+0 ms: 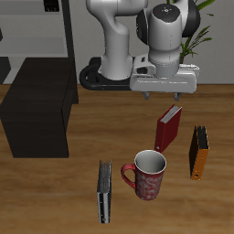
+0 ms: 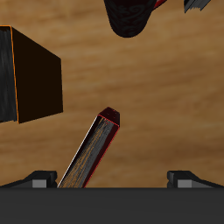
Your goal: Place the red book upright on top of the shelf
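The red book (image 1: 168, 128) stands upright on the wooden table, slim and dark red with pale page edges. It also shows in the wrist view (image 2: 94, 149), seen from above. My gripper (image 1: 164, 95) hangs just above the book's top edge. In the wrist view my gripper (image 2: 112, 180) is open, with the fingertips (image 2: 39, 179) far apart and the book's top between them, untouched. The shelf (image 1: 37, 111), a low matte-black cabinet with a flat top, stands across the table from the book.
A red patterned mug (image 1: 146, 174) stands just in front of the red book, and shows in the wrist view (image 2: 131, 17). An orange book (image 1: 198, 151) stands beside it (image 2: 31, 74). A thin dark grey book (image 1: 104, 192) stands near the front edge. A tall grey shelving unit (image 1: 37, 27) is at the back.
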You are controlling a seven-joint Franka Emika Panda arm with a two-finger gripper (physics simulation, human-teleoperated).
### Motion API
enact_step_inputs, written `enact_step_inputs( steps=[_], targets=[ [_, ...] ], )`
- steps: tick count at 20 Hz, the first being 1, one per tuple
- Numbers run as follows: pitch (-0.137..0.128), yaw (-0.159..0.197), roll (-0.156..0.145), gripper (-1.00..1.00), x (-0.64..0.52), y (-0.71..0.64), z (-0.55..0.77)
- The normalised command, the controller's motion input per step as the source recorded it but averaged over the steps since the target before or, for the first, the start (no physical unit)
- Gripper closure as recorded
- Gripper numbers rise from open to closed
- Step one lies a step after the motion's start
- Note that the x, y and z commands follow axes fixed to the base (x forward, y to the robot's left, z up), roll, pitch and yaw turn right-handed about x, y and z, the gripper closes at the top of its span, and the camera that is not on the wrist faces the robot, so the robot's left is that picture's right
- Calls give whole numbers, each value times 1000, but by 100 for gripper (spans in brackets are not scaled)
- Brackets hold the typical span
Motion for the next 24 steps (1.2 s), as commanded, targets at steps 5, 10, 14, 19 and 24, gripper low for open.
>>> enact_step_inputs(
  steps=[5, 10, 14, 19, 24],
  targets=[
    [-71, -34, 20, -100, -3, 192, -120],
    [-26, -54, -1, -100, 4, 51, -178],
    [-14, -93, -19, -100, -31, -22, -314],
    [40, -41, 10, -100, -27, 61, -327],
    [64, -19, 15, -100, 17, 53, -333]
  ],
)
